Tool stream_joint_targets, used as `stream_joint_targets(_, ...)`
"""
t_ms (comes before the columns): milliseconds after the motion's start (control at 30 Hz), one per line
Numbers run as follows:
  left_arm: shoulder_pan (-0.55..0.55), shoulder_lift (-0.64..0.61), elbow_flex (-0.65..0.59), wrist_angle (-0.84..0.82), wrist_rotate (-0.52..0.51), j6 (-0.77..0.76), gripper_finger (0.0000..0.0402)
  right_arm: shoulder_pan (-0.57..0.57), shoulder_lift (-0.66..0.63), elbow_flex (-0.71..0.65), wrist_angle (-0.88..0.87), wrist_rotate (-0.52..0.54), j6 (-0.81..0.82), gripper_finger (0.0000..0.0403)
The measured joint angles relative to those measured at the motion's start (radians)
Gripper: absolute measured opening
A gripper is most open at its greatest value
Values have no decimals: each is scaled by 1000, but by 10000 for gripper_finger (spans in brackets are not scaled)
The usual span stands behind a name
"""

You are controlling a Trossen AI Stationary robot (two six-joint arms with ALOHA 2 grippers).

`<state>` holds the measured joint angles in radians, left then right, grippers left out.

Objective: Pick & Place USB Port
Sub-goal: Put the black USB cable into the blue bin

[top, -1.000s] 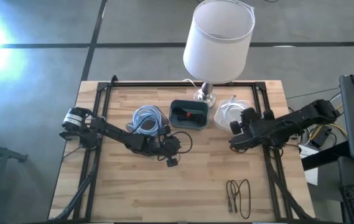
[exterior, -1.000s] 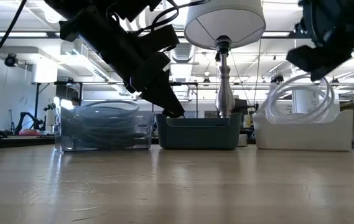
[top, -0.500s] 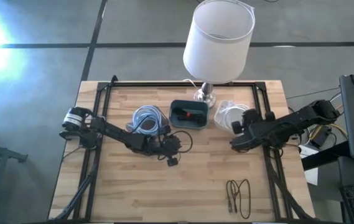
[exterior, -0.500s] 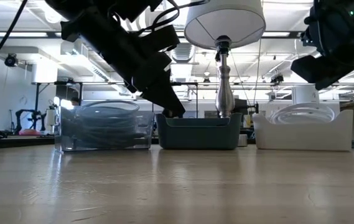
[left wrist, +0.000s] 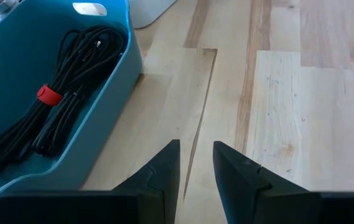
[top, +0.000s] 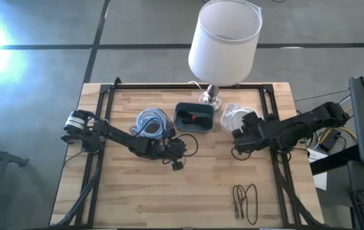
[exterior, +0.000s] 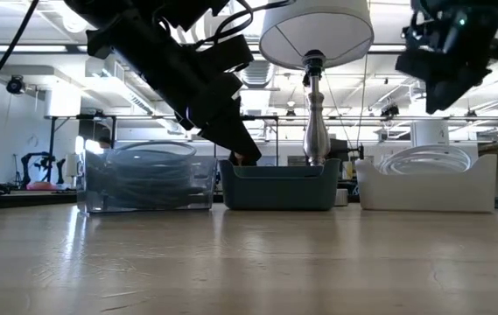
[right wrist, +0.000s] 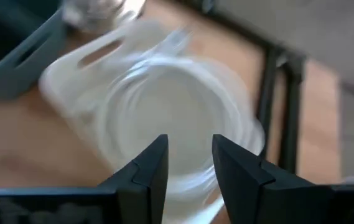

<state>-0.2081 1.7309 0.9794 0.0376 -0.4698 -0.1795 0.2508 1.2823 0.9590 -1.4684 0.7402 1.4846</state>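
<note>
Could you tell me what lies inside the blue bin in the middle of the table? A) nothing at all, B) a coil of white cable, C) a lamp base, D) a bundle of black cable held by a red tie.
D: in the left wrist view the blue bin holds a bundle of black cable bound with a red tie.

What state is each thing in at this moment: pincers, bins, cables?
Left pincer: empty, fingers slightly apart, beside the blue bin.
Right pincer: empty, fingers slightly apart, above the white bin.
Blue bin: holds a bundled black cable.
White bin: holds a coiled white cable.
Loose black cable: lying on the table.
</note>
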Motion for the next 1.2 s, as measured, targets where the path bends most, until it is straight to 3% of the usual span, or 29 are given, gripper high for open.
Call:
stream_joint_targets(233, 0, 0, 0, 0, 0, 0, 100, 12, 0, 98, 143, -303, -146, 120)
stream_joint_targets(533, 0, 0, -2, -1, 0, 0, 100, 146, 0, 26, 430, -608, -132, 126)
stream_joint_targets(933, 0, 0, -2, 0, 0, 0, 100, 388, 137, -24, 566, -859, 210, 145)
stream_joint_targets(1200, 0, 0, -3, 0, 0, 4, 100, 410, 257, 9, 706, -922, 194, 154)
